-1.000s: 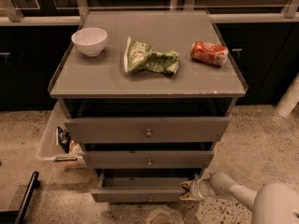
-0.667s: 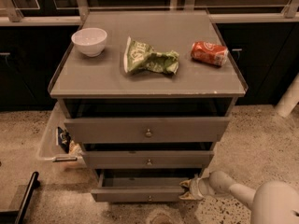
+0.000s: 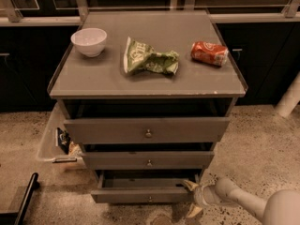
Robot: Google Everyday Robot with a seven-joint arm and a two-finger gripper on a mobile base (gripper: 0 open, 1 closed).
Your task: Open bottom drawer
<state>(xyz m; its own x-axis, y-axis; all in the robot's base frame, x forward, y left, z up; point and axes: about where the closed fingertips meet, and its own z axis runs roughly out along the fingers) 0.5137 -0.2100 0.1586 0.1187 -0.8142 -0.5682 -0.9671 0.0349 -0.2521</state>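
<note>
- Down at floor level, the bottom drawer, the slimmest grey wooden front of the three with a small round brass knob at its centre, sits pulled partway out of the grey wooden cabinet.
- Its inside is visible from above but it's all shadow, so I can't tell what's in it.
- The robot's gripper is right at the drawer's front right corner, with the pale arm coming in from the lower right.
- The fingers look spread apart: one yellowish fingertip is up by the top edge of the drawer front and the other is lower, near the speckled floor.
- The mid-sized grey middle drawer and the tall grey top drawer both stick out a bit too. Their insides are dark, so no idea on contents.
- On the cabinet top there's a white round bowl at the left, a crumpled green snack bag in the middle and a red soda can lying on its side at the right, all apart from each other.
- A clear plastic bin sits against the cabinet's left side with some small packaged stuff in it, too murky to identify.
</note>
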